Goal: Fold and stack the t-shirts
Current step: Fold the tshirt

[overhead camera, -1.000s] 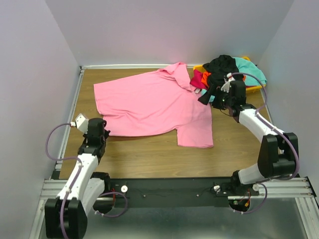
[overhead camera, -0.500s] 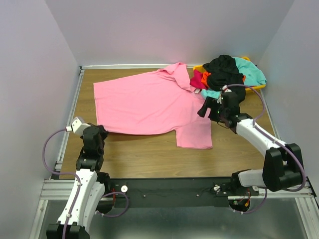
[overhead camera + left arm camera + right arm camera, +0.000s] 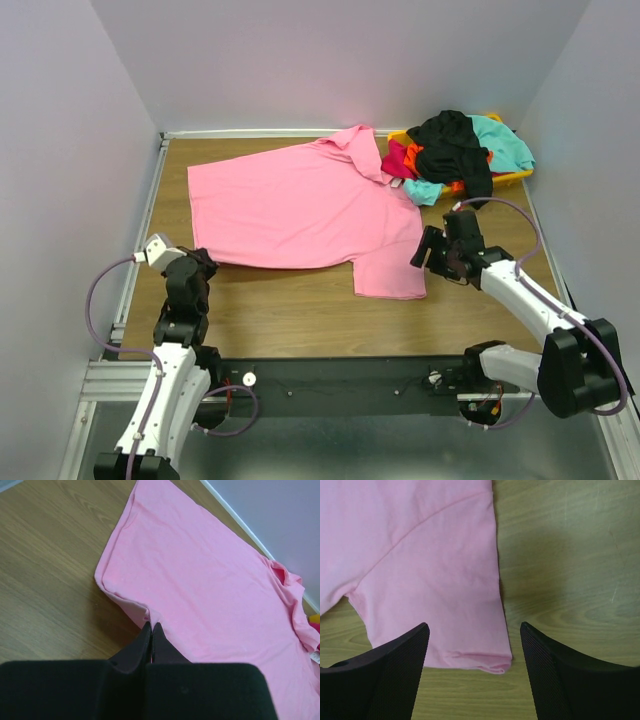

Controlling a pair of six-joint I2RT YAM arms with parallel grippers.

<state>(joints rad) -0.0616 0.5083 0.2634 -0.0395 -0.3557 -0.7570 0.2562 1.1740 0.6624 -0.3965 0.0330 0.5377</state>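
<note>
Now: pink t-shirt [image 3: 300,210] lies spread on desk [image 3: 300,310]. Left hand [image 3: 151,626] clenched, tips at near hem; pinch on cloth unclear. Right hand [image 3: 473,626] released, above sleeve corner. Other t-shirts [image 3: 455,150] heaped, largely hiding yellow bin [image 3: 512,179].

A spread t-shirt [image 3: 300,205] lies across the middle of the desk [image 3: 300,320]. At two o'clock, a heap of t-shirts [image 3: 450,145] fills a bin [image 3: 515,178]. The left gripper [image 3: 203,263] is at eight o'clock by the spread shirt's hem, and the right gripper [image 3: 427,247] at four o'clock over its sleeve.
</note>
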